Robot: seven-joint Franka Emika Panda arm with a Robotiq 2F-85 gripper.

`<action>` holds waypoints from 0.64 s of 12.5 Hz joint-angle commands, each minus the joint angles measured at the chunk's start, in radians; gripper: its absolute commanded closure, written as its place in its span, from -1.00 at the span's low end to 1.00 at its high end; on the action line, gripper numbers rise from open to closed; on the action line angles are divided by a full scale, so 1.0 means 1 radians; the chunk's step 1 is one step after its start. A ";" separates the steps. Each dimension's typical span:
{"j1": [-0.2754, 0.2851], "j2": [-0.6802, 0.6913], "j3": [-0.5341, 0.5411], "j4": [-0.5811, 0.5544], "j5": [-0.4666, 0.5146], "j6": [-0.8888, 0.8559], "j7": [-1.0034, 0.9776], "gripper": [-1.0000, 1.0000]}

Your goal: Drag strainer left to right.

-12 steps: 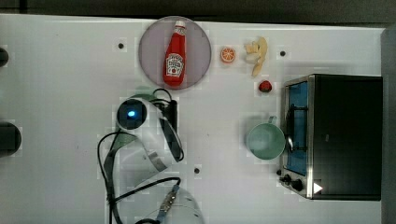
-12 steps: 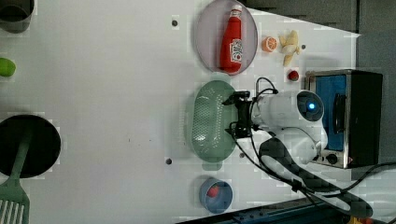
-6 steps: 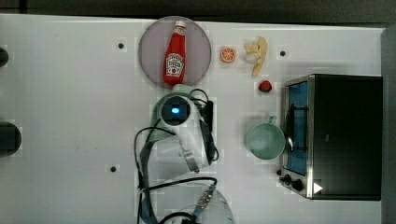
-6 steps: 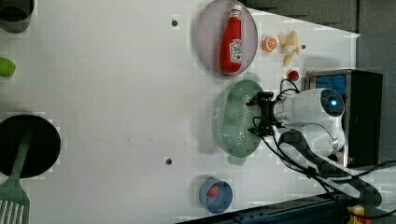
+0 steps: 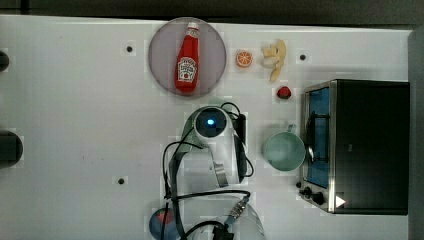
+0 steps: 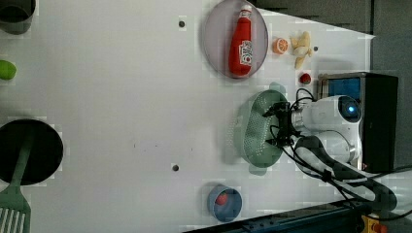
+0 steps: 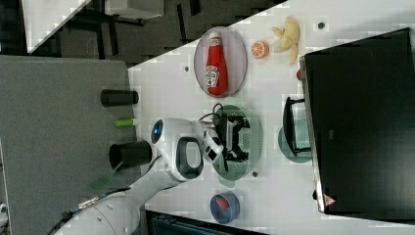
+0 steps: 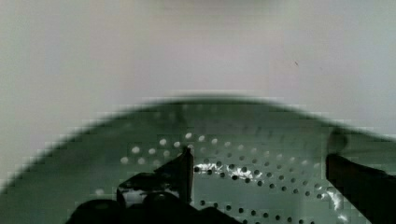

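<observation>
Strainer (image 6: 255, 130) on the white counter (image 6: 121, 97), between the ketchup plate (image 6: 214, 46) and the blue bowl (image 6: 224, 203), beside the toaster oven (image 6: 362, 97); gripper (image 6: 278, 127) reaches inside its bowl, fingers (image 8: 180, 170) spread apart, grasping nothing

white Panda arm (image 6: 330, 119) reaching low over the counter, wrist bent down, black hand (image 6: 278, 127) fingers spread apart
</observation>
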 commanded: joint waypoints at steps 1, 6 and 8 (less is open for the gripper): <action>-0.021 -0.031 -0.045 0.025 -0.008 -0.004 -0.139 -1.00; -0.021 -0.032 -0.082 0.024 -0.008 -0.003 -0.146 -1.00; -0.021 -0.056 -0.050 0.021 -0.007 -0.007 -0.184 -1.00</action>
